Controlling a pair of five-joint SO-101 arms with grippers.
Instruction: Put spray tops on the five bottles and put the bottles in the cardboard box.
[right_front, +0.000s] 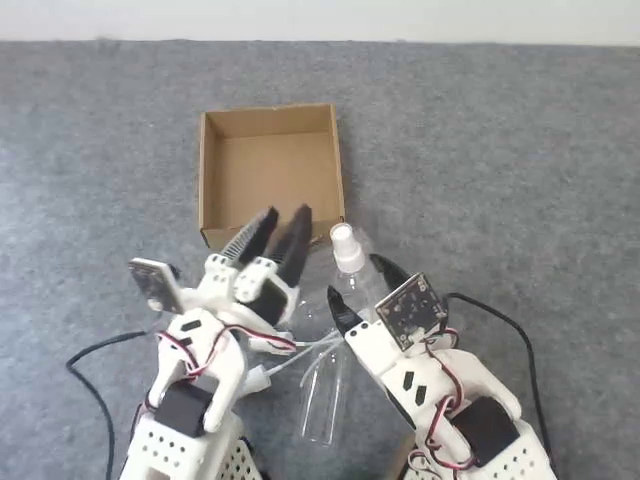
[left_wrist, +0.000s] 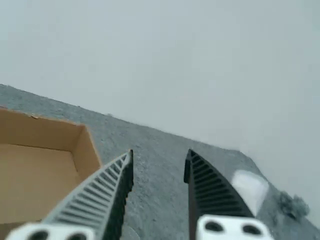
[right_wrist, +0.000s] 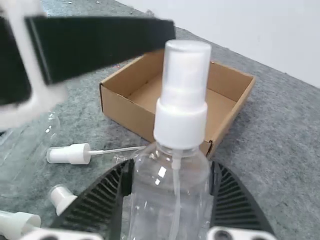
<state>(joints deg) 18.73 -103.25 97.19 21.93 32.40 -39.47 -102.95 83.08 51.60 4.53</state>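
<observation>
— Fingers (right_front: 262, 232) of the left gripper (right_front: 287, 214) stand apart with nothing between them. We log it hanging over the near wall of the cardboard box (right_front: 270, 120), tips pointing inward. The left wrist view agrees: bare gap, box wall beside one finger.

— Noted. The box looks empty to us. Risk one: that gripper hangs where a bottle would have to cross the wall. If the other arm comes in while it is there, we expect a knock.

— Next over, a loose bottle (right_front: 325, 395), clear and uncapped, lies on its side between the two arms. Loose spray tops (right_wrist: 67, 154) lie on the carpet (right_front: 520, 150) near it, dip tubes sticking out.

— It is round and lying flat, so a nudge from either arm could roll it out of reach. The tubes could snag too.

— Rightmost: the right gripper (right_wrist: 170, 186) is closed around the capped bottle (right_wrist: 150, 182) at its shoulder. The bottle is upright with a spray top (right_wrist: 182, 95) on its neck, just beside the box corner nearest that arm.

— We cannot tell whether that top is screwed fully home. It is smooth plastic held high, so we judge it may twist or slip in the jaws on the way over. It could also catch the wall and shove the light box.
</observation>
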